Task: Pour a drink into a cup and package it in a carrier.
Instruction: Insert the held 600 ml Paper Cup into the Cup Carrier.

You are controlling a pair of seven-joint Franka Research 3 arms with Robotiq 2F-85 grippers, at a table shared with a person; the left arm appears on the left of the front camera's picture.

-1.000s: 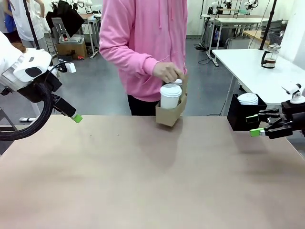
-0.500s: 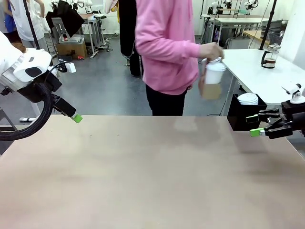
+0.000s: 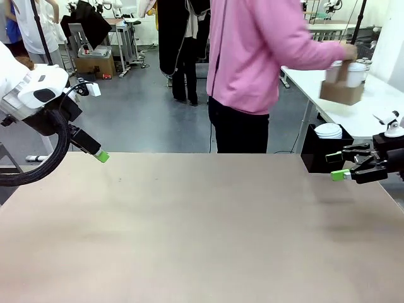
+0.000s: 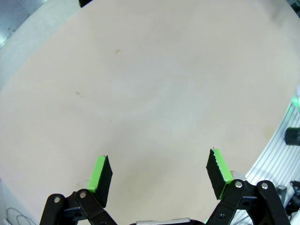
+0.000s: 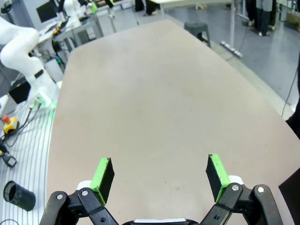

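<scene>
At far right, we see the person's hand above the upright cups in the carrier; our left gripper and right gripper gape empty.

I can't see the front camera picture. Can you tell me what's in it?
A person in a pink top carries the brown carrier holding the white cups over to a white side table. On the brown table, the left gripper and right gripper wait open, holding nothing, the right one near a black box of lids.
</scene>
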